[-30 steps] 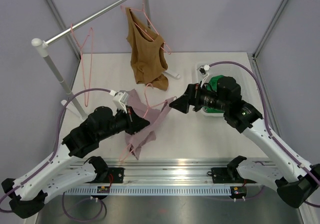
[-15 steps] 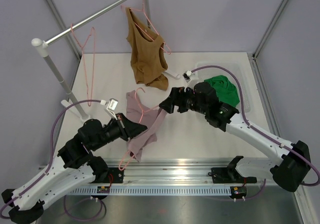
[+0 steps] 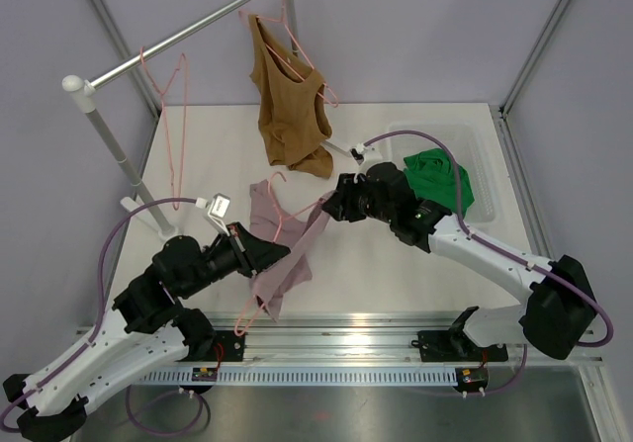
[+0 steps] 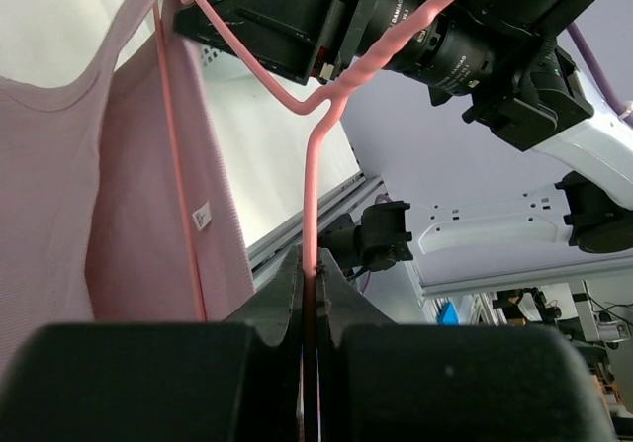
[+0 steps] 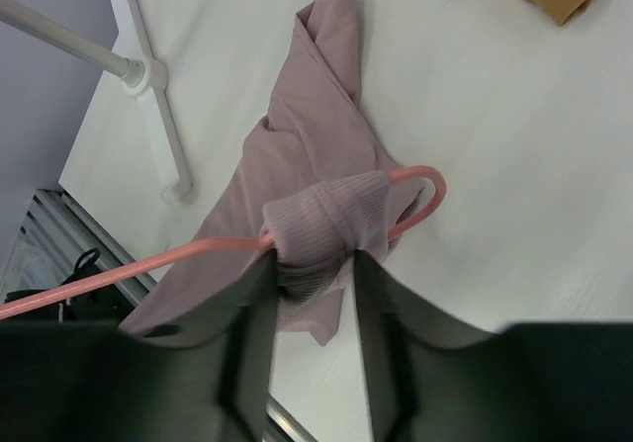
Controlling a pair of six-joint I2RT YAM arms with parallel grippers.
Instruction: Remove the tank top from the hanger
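At about 10 o'clock on the desk (image 3: 396, 274) stands a garment rack (image 3: 178, 39), with a brown tank top (image 3: 287, 116) hanging from its far end near 12 o'clock. Below it, at roughly 7 o'clock, the left tool (image 4: 309, 264) is clenched on the thin wire of a pink hanger (image 4: 309, 185). The hanger is held off the desk and slants up toward the right arm. The mauve tank top (image 3: 282, 279) hangs from this hanger near the desk's middle, and its lower part lies crumpled on the surface. One strap (image 5: 316, 224) is bunched around the hanger's curved end. The right tool (image 5: 312, 264) reaches in from 3 o'clock with a finger on either side of that bunched strap, close against the cloth. I cannot tell whether it is pinching the strap yet. Farther right, at 2 o'clock, a green garment (image 3: 440, 180) lies in a clear bin (image 3: 435, 128).
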